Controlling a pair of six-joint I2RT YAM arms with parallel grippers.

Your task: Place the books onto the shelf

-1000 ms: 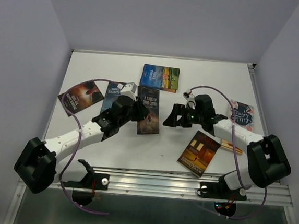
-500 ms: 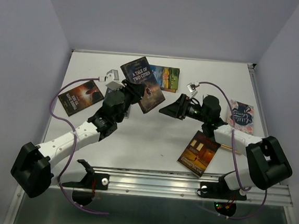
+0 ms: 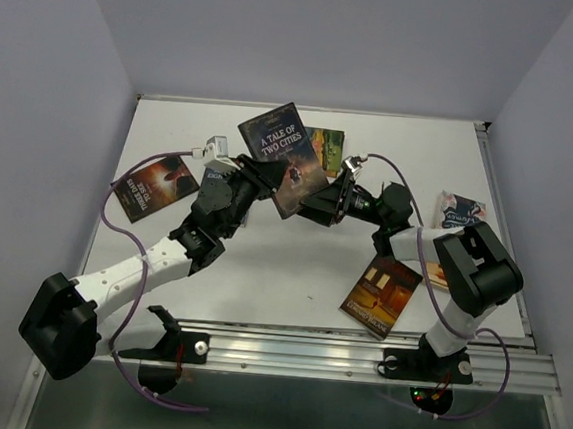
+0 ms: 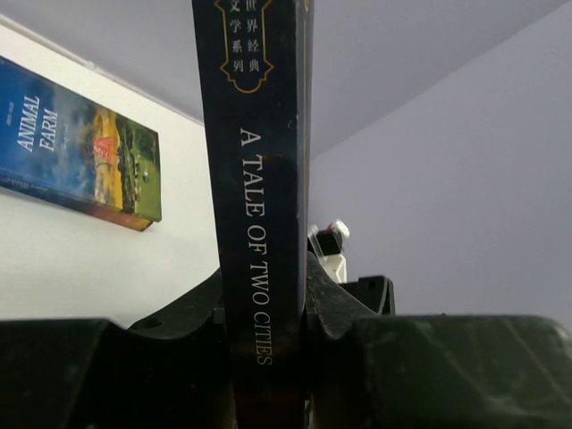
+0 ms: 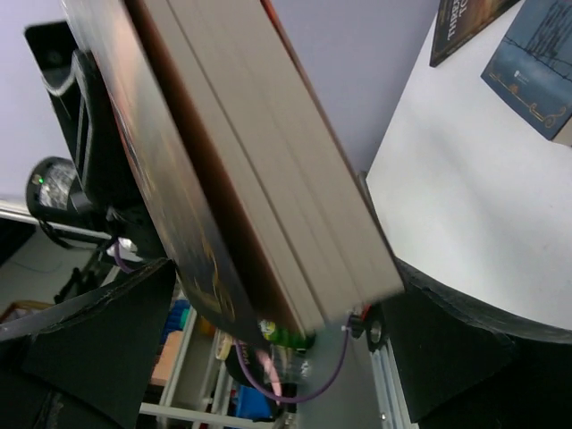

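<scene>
We take the top view as our clock face, with the arm bases at 6 o'clock. The left tool (image 3: pixel 258 177) is closed narrow on a dark book (image 3: pixel 284 156) titled "A Tale of Two Cities" and holds it off the table (image 3: pixel 262 263), near the middle. The book's cover faces up and is tilted, with its top end toward 12 o'clock. From the left wrist, the spine (image 4: pixel 259 179) stands upright, pinched from both sides between the fingers (image 4: pixel 332 313).

The right tool (image 3: pixel 320 199) reaches in from 3 o'clock and stands wide. One finger is on each side of the held book's lower corner. From the right wrist, the page edge (image 5: pixel 268 179) runs between them. We cannot tell whether either finger touches the book.

The other books lie flat on the table:
- The "Animal Farm" book (image 3: pixel 324 148) is at 12 o'clock, partly hidden behind the held one.
- A dark red book (image 3: pixel 154 185) is at 9 o'clock.
- A blue book (image 3: pixel 213 175) lies just beside the dark red one, mostly under the left arm.
- A pale book (image 3: pixel 462 212) is at 3 o'clock.
- An orange-brown book (image 3: pixel 382 296) is at 5 o'clock.
</scene>
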